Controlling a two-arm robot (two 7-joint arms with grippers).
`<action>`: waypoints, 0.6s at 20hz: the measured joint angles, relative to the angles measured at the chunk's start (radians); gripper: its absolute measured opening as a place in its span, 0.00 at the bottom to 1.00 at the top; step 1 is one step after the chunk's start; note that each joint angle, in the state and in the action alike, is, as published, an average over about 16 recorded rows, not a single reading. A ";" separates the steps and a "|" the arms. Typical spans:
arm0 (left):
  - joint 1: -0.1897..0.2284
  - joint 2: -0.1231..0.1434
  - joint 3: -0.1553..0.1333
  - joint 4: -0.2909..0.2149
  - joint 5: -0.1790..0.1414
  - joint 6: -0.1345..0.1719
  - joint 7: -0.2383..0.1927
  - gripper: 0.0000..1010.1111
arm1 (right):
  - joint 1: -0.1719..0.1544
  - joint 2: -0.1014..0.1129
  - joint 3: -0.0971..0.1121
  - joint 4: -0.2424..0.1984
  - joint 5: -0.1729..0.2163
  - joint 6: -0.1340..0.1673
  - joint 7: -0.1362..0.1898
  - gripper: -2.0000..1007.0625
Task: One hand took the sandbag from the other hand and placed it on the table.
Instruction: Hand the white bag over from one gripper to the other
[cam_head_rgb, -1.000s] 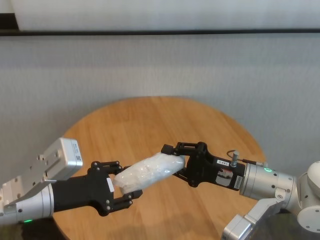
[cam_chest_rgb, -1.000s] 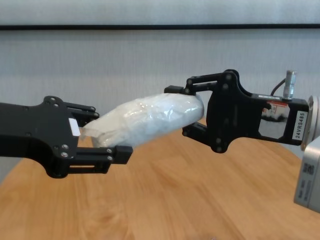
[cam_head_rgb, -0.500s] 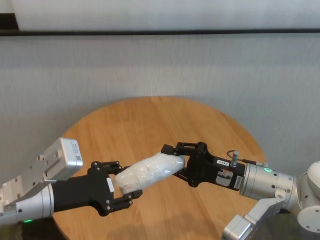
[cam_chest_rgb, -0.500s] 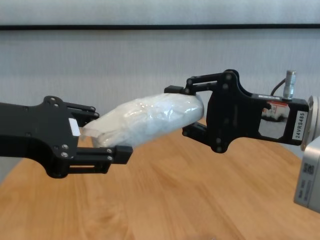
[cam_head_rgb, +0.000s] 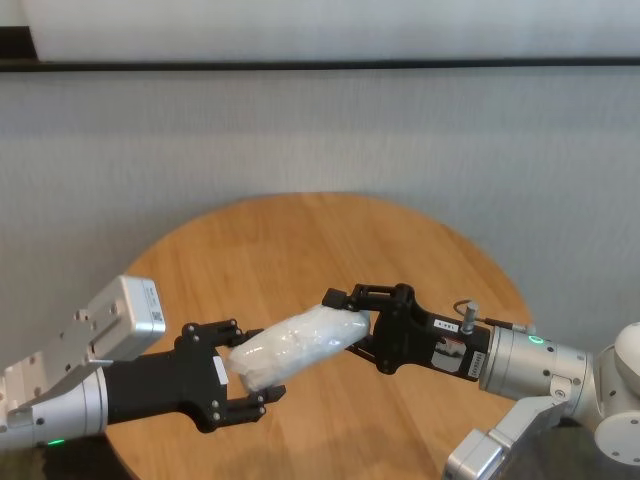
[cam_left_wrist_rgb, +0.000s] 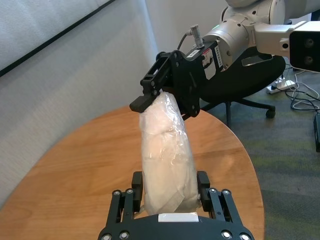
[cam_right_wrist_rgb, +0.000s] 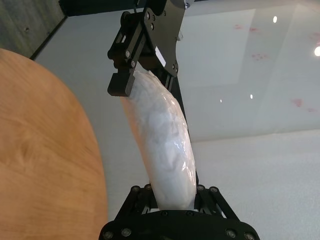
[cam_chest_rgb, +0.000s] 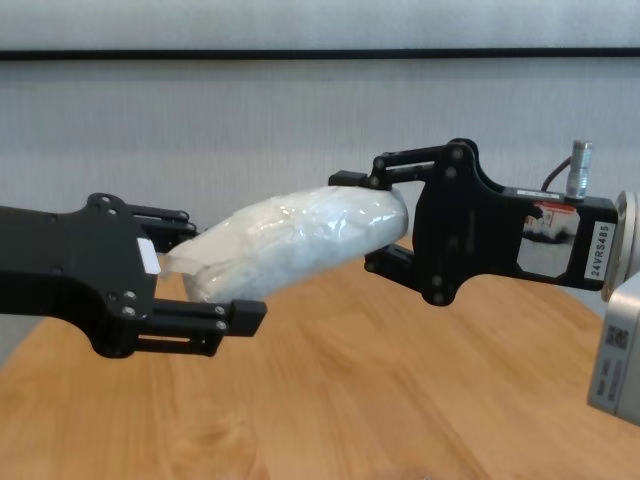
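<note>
White sandbag (cam_chest_rgb: 290, 243) aloft above table (cam_chest_rgb: 400, 400)

R end effector (cam_right_wrist_rgb: 172, 197), own to this cam, sits at frame bottom: black body w/ screws, two fingers (cam_right_wrist_rgb: 137, 192) either side of the sandbag's near end, closed against it. Sandbag (cam_right_wrist_rgb: 162, 137) = white, clear crinkly wrap, runs lengthwise away from cam, slight curve. Far end is w/ the L end effector (cam_right_wrist_rgb: 142, 62): black, screws, small white sticker, one finger tip at the bag's side; can't tell if it presses the bag. Bag hangs in air, apart from tabletop. Tabletop (cam_right_wrist_rgb: 45, 150) = light-brown wood, rounded edge, beside and below the bag. Pale glossy wall beyond, w/ light spots.
</note>
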 joint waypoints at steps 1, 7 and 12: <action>0.000 0.000 0.000 0.000 0.000 0.000 0.000 0.72 | 0.000 0.000 0.000 0.000 0.000 0.000 0.000 0.31; 0.000 0.000 0.000 0.000 0.000 0.000 0.000 0.87 | 0.000 0.000 0.000 0.000 0.000 0.000 0.000 0.31; 0.000 0.000 0.000 0.000 0.000 0.000 0.000 0.96 | 0.000 0.000 0.000 0.000 0.000 0.000 0.000 0.31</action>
